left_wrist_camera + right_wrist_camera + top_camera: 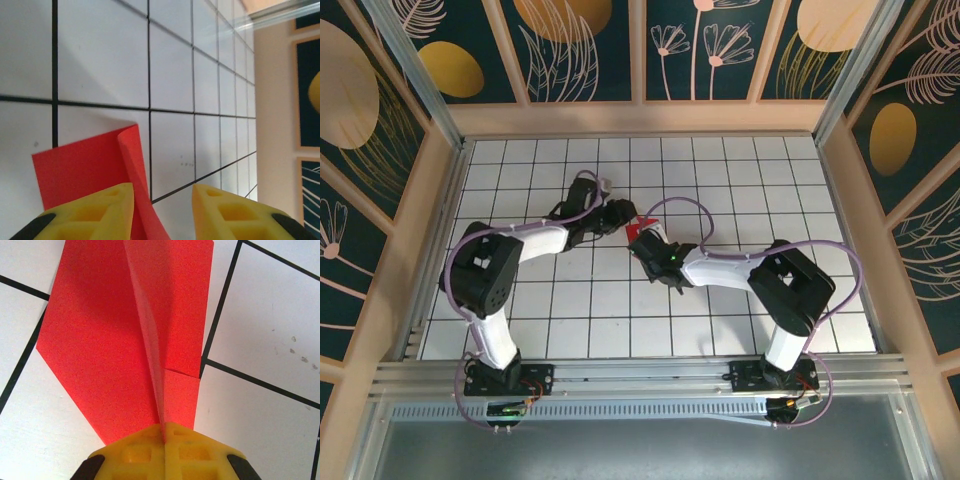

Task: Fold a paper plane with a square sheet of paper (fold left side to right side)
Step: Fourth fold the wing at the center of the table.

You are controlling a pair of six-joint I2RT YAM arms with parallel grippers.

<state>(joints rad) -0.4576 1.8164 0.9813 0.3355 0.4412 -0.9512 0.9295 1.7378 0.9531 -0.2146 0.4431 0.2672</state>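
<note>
Right gripper (164, 429) clamped on the red paper (100, 330), left gripper (162, 192) open

Right at the right gripper's tips, the yellow fingers (140, 450) are squeezed together on the paper's raised centre crease. The folded sheet fans out ahead of them on the white grid table (260, 315). The left gripper's jaws stand apart, with a curled red edge beside one finger and running on past its tip. Can't tell if they touch.

The red paper (110, 330) is thin and matt, faintly grainy, with several folds. My right fingers (135, 457) and my left fingers (90, 212) are yellow plastic, smooth, dull in sheen and moulded with hollows. The table (100, 55) looks hard, smooth and slightly glossy, with a few specks.
</note>
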